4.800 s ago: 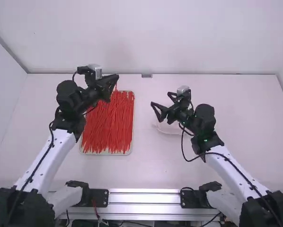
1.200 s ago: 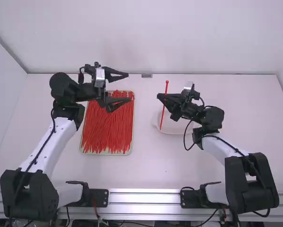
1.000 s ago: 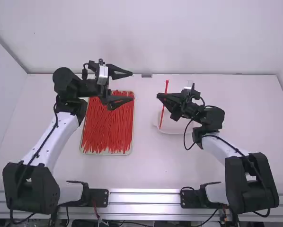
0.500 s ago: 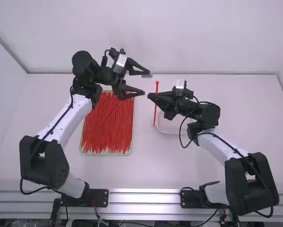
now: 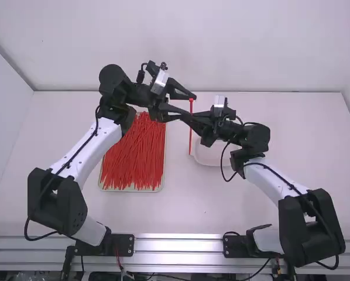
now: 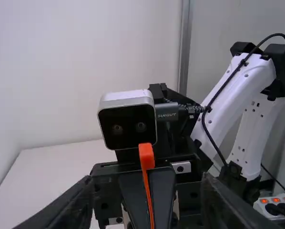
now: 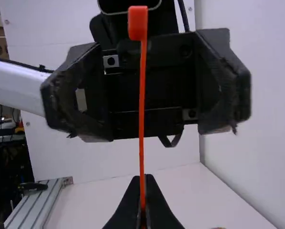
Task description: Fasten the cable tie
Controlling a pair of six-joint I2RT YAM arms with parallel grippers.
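My right gripper (image 5: 194,124) is shut on the upper part of one red cable tie (image 5: 190,126) and holds it upright above the table, head (image 7: 137,21) on top. Its own fingers (image 7: 143,202) pinch the strap. My left gripper (image 5: 188,106) has come across from the left and stands open, its fingers (image 7: 73,109) spread wide on either side of the tie's upper part without touching it. In the left wrist view the tie (image 6: 147,191) rises in front of the right arm's camera.
A tray (image 5: 161,188) heaped with loose red cable ties (image 5: 133,155) lies left of the middle. A clear shallow container (image 5: 207,159) sits on the table under the right gripper. The table's far right is bare.
The left arm has swung right from above the tray until its open fingers flank the tie's top. The right gripper has shifted slightly left with the tie.
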